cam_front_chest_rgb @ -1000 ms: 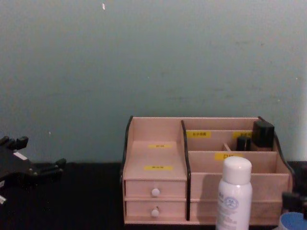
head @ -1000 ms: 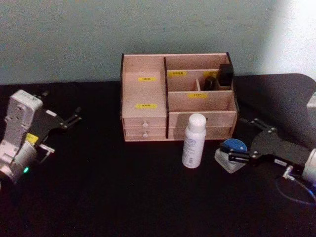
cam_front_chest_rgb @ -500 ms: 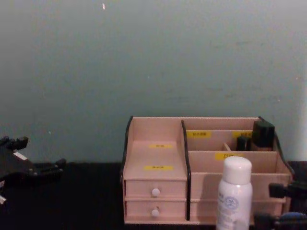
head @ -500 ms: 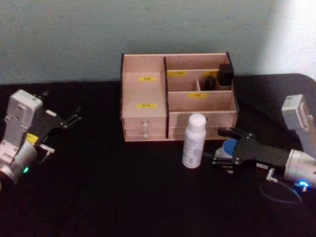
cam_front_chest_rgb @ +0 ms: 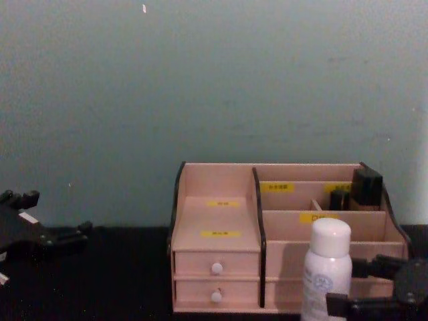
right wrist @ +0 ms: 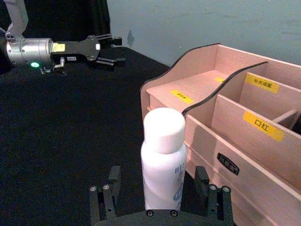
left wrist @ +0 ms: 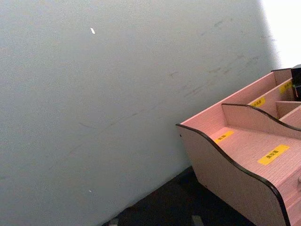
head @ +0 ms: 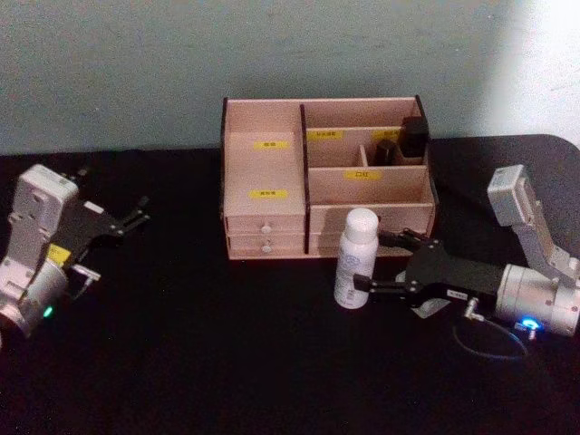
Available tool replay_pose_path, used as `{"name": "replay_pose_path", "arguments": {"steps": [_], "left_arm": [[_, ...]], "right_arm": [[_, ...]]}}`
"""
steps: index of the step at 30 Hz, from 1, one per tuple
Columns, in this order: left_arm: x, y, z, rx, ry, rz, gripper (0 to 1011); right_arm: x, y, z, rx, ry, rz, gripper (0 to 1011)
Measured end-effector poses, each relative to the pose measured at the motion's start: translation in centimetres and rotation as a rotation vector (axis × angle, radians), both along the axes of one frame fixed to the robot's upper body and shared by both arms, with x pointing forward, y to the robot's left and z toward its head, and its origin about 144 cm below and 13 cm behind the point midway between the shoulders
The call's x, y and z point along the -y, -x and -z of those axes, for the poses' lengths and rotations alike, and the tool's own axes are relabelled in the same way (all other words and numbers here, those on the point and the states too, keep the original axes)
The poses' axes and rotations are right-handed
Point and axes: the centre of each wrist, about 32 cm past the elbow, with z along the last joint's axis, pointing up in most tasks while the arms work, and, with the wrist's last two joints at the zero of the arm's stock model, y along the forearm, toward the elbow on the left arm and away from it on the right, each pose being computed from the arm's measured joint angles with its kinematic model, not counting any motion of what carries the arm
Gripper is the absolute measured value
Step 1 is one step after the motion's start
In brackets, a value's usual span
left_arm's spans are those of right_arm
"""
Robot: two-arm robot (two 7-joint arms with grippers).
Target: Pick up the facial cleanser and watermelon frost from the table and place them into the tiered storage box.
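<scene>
The facial cleanser (head: 356, 258), a white bottle with a white cap, stands upright on the black table just in front of the tiered storage box (head: 267, 172). My right gripper (head: 376, 263) is open at its right side, one finger on either side of the bottle's lower body. In the right wrist view the bottle (right wrist: 162, 160) stands between the fingers (right wrist: 201, 175) with gaps on both sides. The watermelon frost is partly hidden under the right gripper. My left gripper (head: 136, 213) hovers open far to the left.
Dark bottles (head: 408, 138) stand in the box's back right compartment. Its two white-knobbed drawers (cam_front_chest_rgb: 216, 281) are shut. The box (cam_front_chest_rgb: 214, 200) stands against the grey-green wall, with open black tabletop (head: 199, 344) in front and to the left.
My right gripper has slid left, away from the small blue-capped item, and now straddles the white bottle. The blue-capped item has gone partly out of sight under it. The left arm stayed put.
</scene>
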Motion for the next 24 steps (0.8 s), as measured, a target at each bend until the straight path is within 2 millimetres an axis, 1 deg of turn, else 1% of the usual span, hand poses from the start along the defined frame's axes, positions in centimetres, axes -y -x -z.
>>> {"name": "replay_pose_path", "arguments": {"steps": [15,24], "left_arm": [[0.0,0.0,0.0,0.000,0.000,0.000,1001],[0.0,0.0,0.0,0.000,0.000,0.000,1001]], "right_arm": [[-1.0,-1.4,0.4,-0.013,-0.008,-0.001,1002],[-1.0,-1.4,0.4,-0.013,-0.007,0.000,1002]]}}
